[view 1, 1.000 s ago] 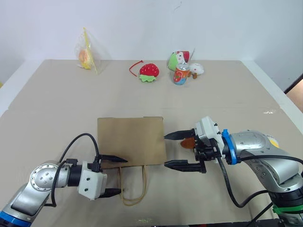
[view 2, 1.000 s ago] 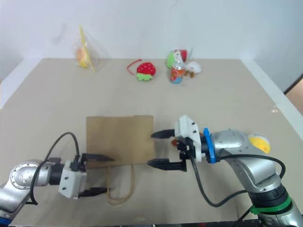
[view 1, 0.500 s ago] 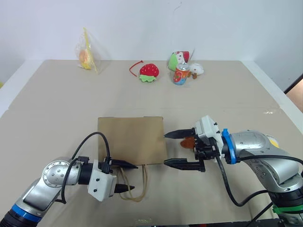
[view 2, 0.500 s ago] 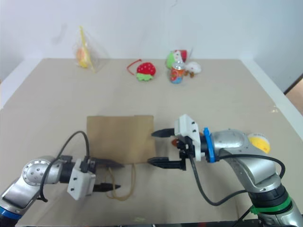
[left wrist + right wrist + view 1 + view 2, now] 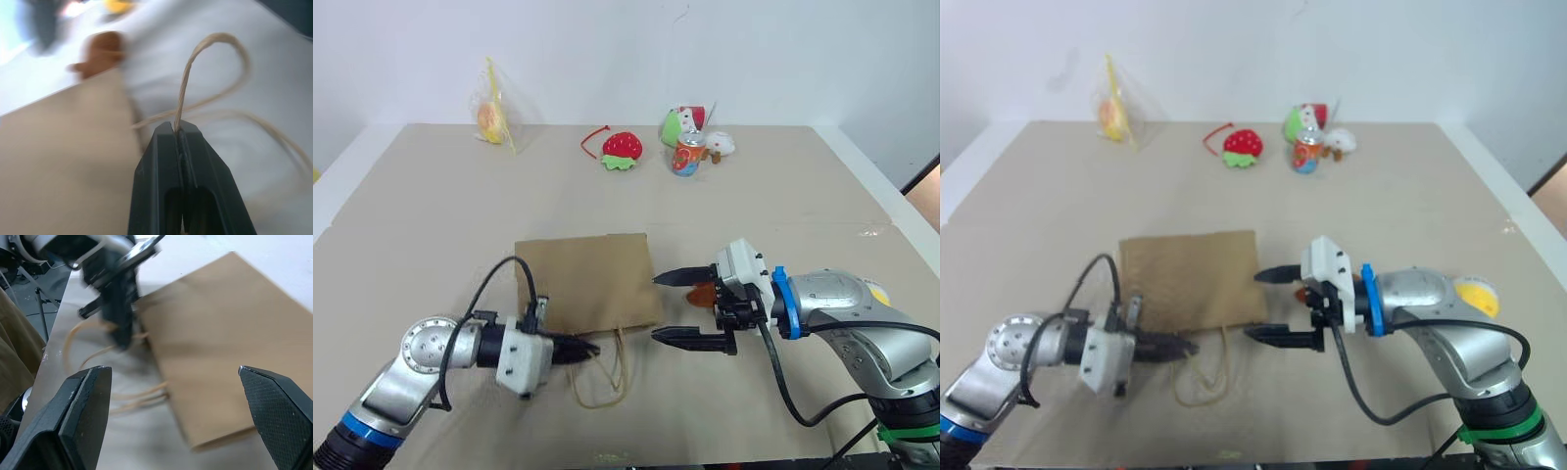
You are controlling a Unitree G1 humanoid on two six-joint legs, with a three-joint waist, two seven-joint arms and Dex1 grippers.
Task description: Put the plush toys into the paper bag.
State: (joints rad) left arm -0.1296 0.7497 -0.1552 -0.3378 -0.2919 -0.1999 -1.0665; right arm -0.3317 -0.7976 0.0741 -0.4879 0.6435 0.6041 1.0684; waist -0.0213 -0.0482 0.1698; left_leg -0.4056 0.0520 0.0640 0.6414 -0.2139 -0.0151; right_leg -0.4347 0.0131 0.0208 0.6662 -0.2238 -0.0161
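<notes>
The brown paper bag point(image 5: 585, 284) lies flat on the table with its tan cord handles point(image 5: 604, 377) trailing toward me. My left gripper point(image 5: 583, 350) is shut on one handle cord point(image 5: 182, 105) just off the bag's near edge. My right gripper point(image 5: 658, 309) hovers open at the bag's right edge, one finger above the other, with nothing between them. A brown plush toy point(image 5: 703, 294) lies right behind the right gripper's fingers. A round yellow plush toy point(image 5: 1478, 295) peeks out beyond my right forearm.
At the table's far side stand a red strawberry toy point(image 5: 622, 147), a green-and-white toy point(image 5: 677, 123), a drink can point(image 5: 688, 154), a small white toy point(image 5: 720, 143) and a clear plastic bag point(image 5: 492, 119) with orange contents.
My left gripper has closed on the handle cord and moved right and up with it, tugging the bag's near edge askew. The right gripper has not moved.
</notes>
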